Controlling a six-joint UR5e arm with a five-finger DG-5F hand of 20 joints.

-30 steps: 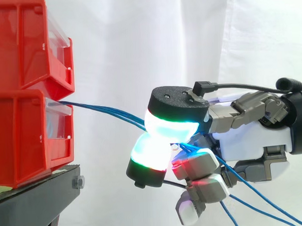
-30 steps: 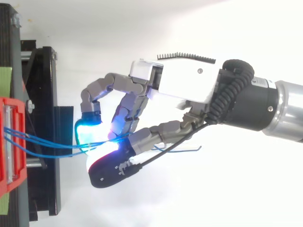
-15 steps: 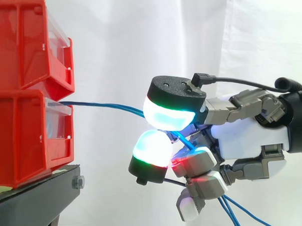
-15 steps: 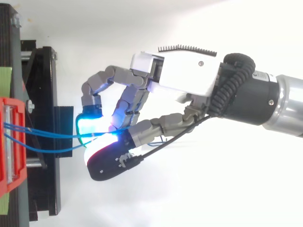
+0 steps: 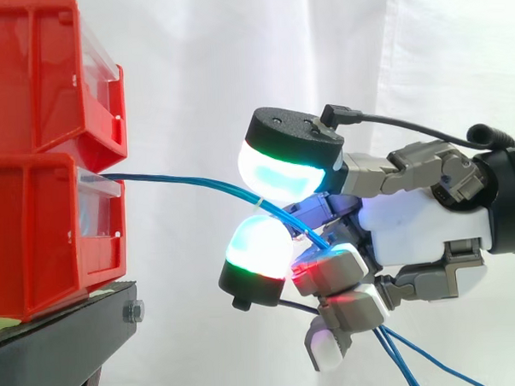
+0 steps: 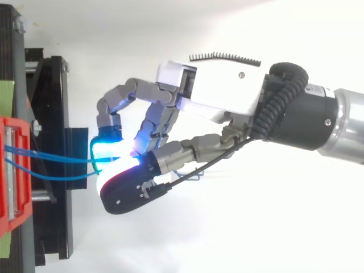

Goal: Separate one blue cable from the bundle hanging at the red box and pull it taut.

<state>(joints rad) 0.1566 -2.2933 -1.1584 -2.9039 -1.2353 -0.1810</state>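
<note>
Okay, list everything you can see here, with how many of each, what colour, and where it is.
bins: two, red, stacked at the left on the stand
stand: one, black, under the bins
cables: at least two, blue, running from the lower bin's front into the hand, with ends hanging below it
curtain: one, white, behind everything
hand: one, white and grey, right of the bins, fingers curled round the cables
pads: glowing white, cyan, green and red, at the fingertips, with the cables passing between two of them
arm: one, black and silver, coming in from the right
</note>
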